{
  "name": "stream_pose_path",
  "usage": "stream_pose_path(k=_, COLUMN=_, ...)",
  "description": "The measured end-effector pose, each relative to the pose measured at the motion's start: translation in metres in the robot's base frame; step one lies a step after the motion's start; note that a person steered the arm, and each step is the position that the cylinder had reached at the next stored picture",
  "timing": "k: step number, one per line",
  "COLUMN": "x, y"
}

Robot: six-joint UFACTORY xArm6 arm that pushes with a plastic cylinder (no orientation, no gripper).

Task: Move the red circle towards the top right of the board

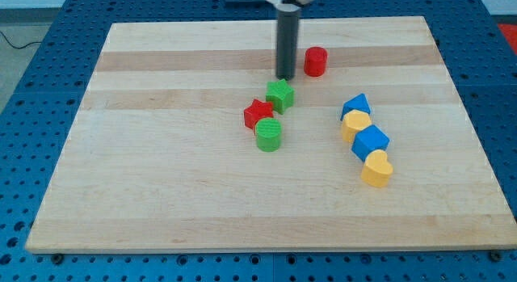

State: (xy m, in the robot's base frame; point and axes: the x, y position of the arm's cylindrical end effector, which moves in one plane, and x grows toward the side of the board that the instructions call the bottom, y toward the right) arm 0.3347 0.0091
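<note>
The red circle [315, 61] is a short red cylinder standing near the view's top, right of the board's centre. My tip [285, 77] is at the lower end of the dark rod, a short way to the left of the red circle and slightly below it, apart from it. Just below my tip sits a green star-like block [280, 94], very close to it.
A red star [258, 114] and a green circle [269, 135] lie below the green block. At the right a diagonal row holds a blue triangle-like block [355, 105], a yellow block [356, 123], a blue cube [370, 141] and a yellow heart [377, 169]. The wooden board [161, 193] rests on a blue pegboard.
</note>
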Motion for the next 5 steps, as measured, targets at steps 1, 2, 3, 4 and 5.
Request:
stream_pose_path(k=1, x=-0.024, y=-0.001)
stream_pose_path(k=2, x=-0.022, y=0.058)
stream_pose_path(k=3, x=-0.018, y=0.101)
stream_pose_path(k=4, x=-0.018, y=0.118)
stream_pose_path(k=5, x=-0.017, y=0.068)
